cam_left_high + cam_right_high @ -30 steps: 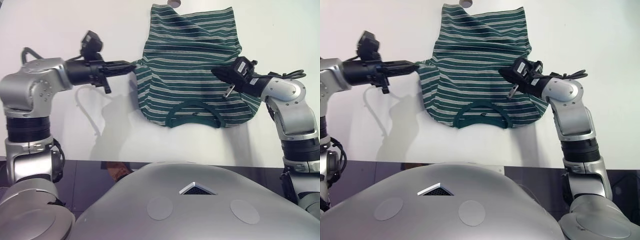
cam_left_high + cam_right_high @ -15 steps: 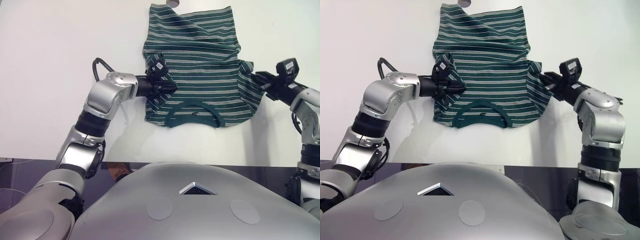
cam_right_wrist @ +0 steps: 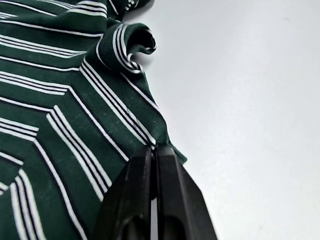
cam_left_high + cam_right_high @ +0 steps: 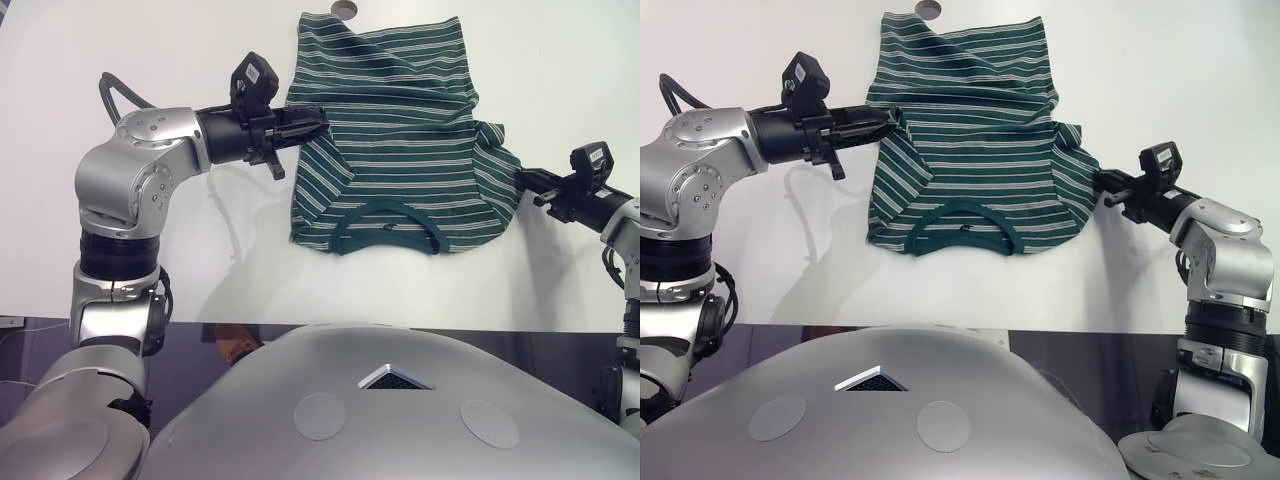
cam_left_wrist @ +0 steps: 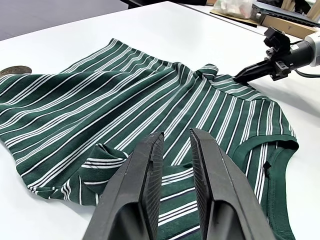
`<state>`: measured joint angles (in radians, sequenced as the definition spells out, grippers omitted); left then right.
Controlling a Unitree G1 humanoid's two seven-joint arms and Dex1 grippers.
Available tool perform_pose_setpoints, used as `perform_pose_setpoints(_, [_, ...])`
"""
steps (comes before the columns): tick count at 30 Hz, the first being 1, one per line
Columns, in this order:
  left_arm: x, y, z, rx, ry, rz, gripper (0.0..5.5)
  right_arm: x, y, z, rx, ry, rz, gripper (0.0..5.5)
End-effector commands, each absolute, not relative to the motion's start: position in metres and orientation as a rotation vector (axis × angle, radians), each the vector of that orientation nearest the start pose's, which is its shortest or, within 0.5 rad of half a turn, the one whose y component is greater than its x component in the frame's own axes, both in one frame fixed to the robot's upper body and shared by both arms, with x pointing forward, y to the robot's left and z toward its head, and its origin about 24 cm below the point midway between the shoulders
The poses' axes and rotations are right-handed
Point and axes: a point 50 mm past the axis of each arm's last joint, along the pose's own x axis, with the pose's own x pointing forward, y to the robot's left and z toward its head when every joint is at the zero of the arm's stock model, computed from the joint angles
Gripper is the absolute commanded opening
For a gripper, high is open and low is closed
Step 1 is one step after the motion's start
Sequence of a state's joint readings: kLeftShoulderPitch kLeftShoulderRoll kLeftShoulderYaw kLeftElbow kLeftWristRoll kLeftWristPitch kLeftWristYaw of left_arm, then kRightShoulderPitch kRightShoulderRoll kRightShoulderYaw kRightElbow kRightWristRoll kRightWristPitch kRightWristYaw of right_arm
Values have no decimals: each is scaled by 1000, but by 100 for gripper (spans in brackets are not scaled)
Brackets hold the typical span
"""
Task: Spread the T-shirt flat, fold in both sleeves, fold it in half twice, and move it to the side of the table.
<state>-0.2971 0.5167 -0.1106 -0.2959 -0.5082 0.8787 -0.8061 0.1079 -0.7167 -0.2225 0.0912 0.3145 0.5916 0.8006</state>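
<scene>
We see the T-shirt, dark green with thin white stripes, lying on the white table towards its far side, between the two arms. Its ribbed collar points at the robot and its hem lies at the far edge, just beside a small round disc. The body is mostly flat, with soft creases near the hem. On the left side the sleeve lies turned in over the body, so its stripes run slantwise across the straight ones. On the right side the other sleeve is bunched and curled, and the cloth below it is drawn out to a point. The right gripper sits at that point, low over the table, its fingers pressed almost together on the very edge of the cloth. The left gripper hangs above the shirt's left edge, its fingers a narrow gap apart with nothing between them. Half a second ago the left gripper was down on the shirt near the collar with the arm stretched low; it has since lifted and drawn back to the edge, farther from the robot. The right gripper has pulled outward and a little nearer the robot, and the shirt itself has kept its place.
</scene>
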Motion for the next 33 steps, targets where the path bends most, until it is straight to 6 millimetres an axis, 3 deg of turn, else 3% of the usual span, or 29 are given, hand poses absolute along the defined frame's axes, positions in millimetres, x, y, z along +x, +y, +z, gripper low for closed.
perform_pose_setpoints(1, [259,143,111,-20,423,-1054,94,205,-302,41,-5,684,428,2])
perform_pose_setpoints(4, [254,146,104,-20,452,-1065,94,219,-278,81,-68,557,581,2])
perform_pose_setpoints(7, [256,146,99,-26,466,-1064,94,222,-253,95,-147,547,715,2])
perform_pose_setpoints(9, [257,143,96,-26,471,-1068,94,224,-230,91,-180,559,810,2])
perform_pose_setpoints(12, [258,142,93,-13,480,-1068,94,224,-186,61,-205,613,948,2])
perform_pose_setpoints(15, [258,146,89,19,496,-1058,94,219,-169,50,-234,630,1011,45])
perform_pose_setpoints(18, [255,153,85,77,490,-1028,94,212,-177,63,-293,606,1080,104])
perform_pose_setpoints(21, [239,179,95,364,403,-1062,150,205,-208,113,-445,506,1154,165])
perform_pose_setpoints(23, [221,196,97,557,413,-1156,181,207,-236,130,-643,508,1157,201])
perform_pose_setpoints(25, [209,208,87,754,428,-1244,217,202,-256,120,-841,563,1214,228])
perform_pose_setpoints(27, [205,211,74,873,410,-1289,250,193,-263,99,-934,593,1292,228])
perform_pose_setpoints(30, [201,208,47,943,396,-1326,250,181,-259,75,-953,552,1355,228])
perform_pose_setpoints(33, [202,203,34,894,366,-1304,250,186,-245,72,-896,440,1311,228])
